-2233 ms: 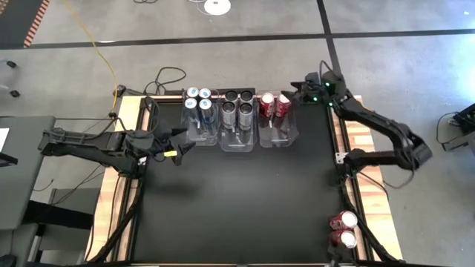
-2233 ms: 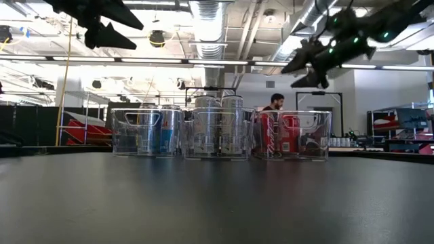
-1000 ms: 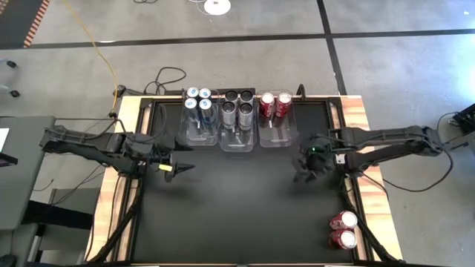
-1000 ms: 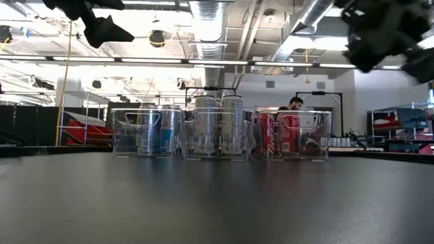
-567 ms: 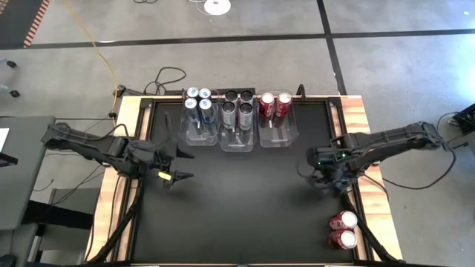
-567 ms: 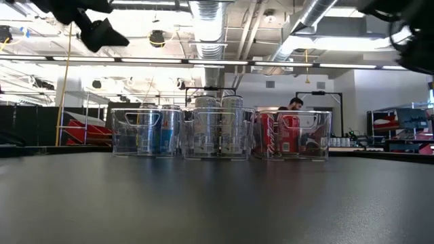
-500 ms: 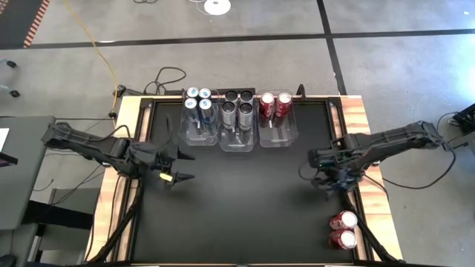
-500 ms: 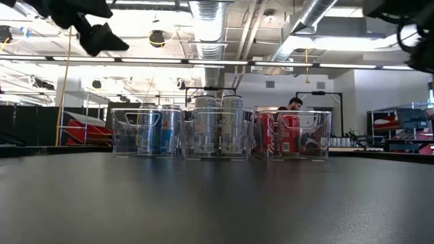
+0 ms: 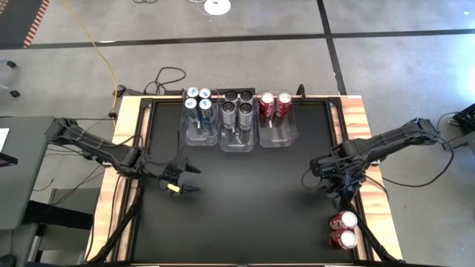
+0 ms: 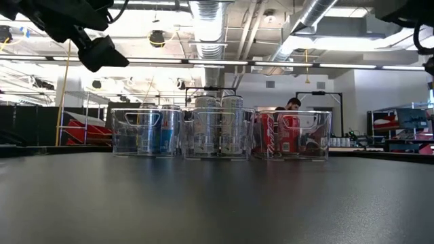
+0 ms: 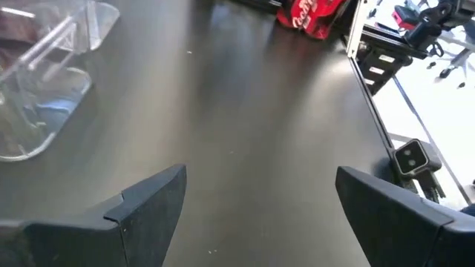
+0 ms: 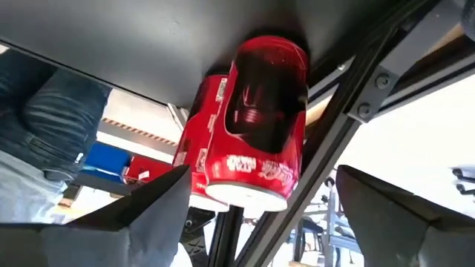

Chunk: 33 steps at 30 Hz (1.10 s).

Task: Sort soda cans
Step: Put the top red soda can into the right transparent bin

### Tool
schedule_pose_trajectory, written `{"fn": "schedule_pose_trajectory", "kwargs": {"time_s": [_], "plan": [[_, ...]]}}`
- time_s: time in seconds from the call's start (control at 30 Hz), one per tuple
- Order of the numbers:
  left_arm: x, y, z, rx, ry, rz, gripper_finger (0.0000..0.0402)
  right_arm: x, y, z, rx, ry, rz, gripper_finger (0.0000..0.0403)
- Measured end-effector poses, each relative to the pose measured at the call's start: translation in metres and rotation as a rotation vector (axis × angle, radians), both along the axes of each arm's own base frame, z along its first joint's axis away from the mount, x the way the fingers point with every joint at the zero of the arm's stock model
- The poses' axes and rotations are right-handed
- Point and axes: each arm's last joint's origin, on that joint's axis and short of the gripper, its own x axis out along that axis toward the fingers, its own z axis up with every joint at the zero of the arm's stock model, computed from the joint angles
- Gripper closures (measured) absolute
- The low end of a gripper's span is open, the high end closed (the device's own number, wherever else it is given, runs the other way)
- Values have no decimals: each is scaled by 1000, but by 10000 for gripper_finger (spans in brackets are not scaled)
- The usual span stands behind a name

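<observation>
A: From the high view we are seeing the black desk [image 9: 237, 222] with three clear bins along its far edge. The left bin [image 9: 200, 127] is holding four blue-silver cans [image 9: 198, 98], the middle bin [image 9: 237, 132] four dark cans [image 9: 237, 104], and the right bin [image 9: 277, 127] two red cans [image 9: 274, 104]. Two more red cans [image 9: 343, 229] are standing together at the desk's near right corner.

B: And we are finding the left gripper [image 9: 185, 179] hanging over the left part of the desk, in front of the blue-silver bin, jaws spread and holding nothing. The right gripper [image 9: 330, 185] is hovering near the right edge, between the red bin and the corner pair, touching no can; its jaws are looking spread too.

A: In the low view we are looking level at the three bins in a row, blue-silver cans [image 10: 150, 131] left, dark ones [image 10: 218, 125] in the middle, red ones [image 10: 279, 134] right. Part of the left arm [image 10: 95, 47] is showing at the upper left. A person [image 10: 293, 104] is standing in the room behind.

B: In the left wrist view we are seeing the two fingers [image 11: 152, 204] wide apart over bare desk, a clear bin's corner [image 11: 44, 81] to one side and the corner red cans [image 11: 312, 15] far off.

A: In the right wrist view we are looking past spread fingers [image 12: 159, 204] at the two red cans [image 12: 263, 126] at the desk's corner, apart from the jaws, with a person's jeans [image 12: 44, 126] beyond
</observation>
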Motion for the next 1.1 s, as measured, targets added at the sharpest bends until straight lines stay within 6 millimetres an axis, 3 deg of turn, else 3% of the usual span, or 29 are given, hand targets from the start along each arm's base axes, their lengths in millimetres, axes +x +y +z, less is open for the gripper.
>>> {"fn": "schedule_pose_trajectory", "kwargs": {"time_s": [0.27,0.47,0.87,1.1], "plan": [[8,-3,-10,2,53,8,58,1,7,-19,39,38,-21,6],[9,-3,-12,3,60,7,58,0,19,-28,88,69,-20,6],[10,-2,-12,42,53,27,58,-6,37,-29,79,151,-9,3],[10,-2,-12,45,52,31,58,2,50,-25,88,74,-70,3]]}}
